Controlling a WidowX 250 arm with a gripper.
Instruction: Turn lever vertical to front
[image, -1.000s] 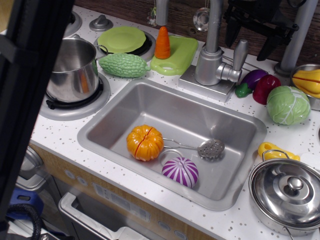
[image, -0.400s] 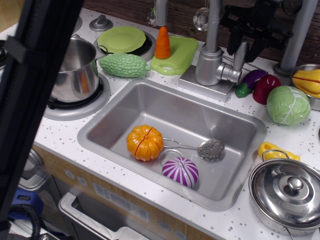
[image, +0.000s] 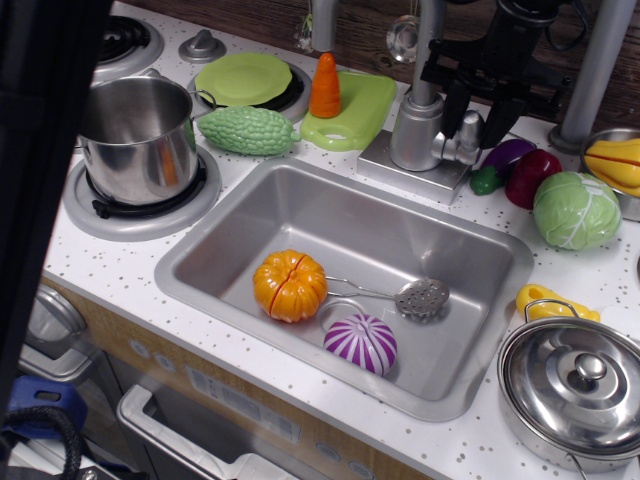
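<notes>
Sink (image: 250, 215) filled the middle of the frame when we looked, a steel basin set into the speckled white counter (image: 130, 260), with an orange pumpkin (image: 290, 285), a purple striped onion (image: 361, 343) and a slotted spoon (image: 420, 296) lying in it. Beyond its far rim, in the upper right of the frame, stood the tap body (image: 415, 130) on its square base, and above that hung the black gripper (image: 472, 105), reaching down from the top edge.

What we judged the move to depend on was this: the lever (image: 469, 132) lay directly beneath the gripper, joined by its round stub to the right side of the tap body. Only its lower part showed, and that part stood roughly upright, so its long axis ran up into the space between the two black fingers (image: 450, 105). One finger came down on the left of the lever, the other on its right.

We saw the jaws parted about as wide as the lever and standing around its upper part. Whether the pads actually pressed the metal or stood just clear of it, we could not tell, since the black body hid the contact. We judged that swinging the lever toward the sink would need the fingers firmly set on both sides first.
</notes>
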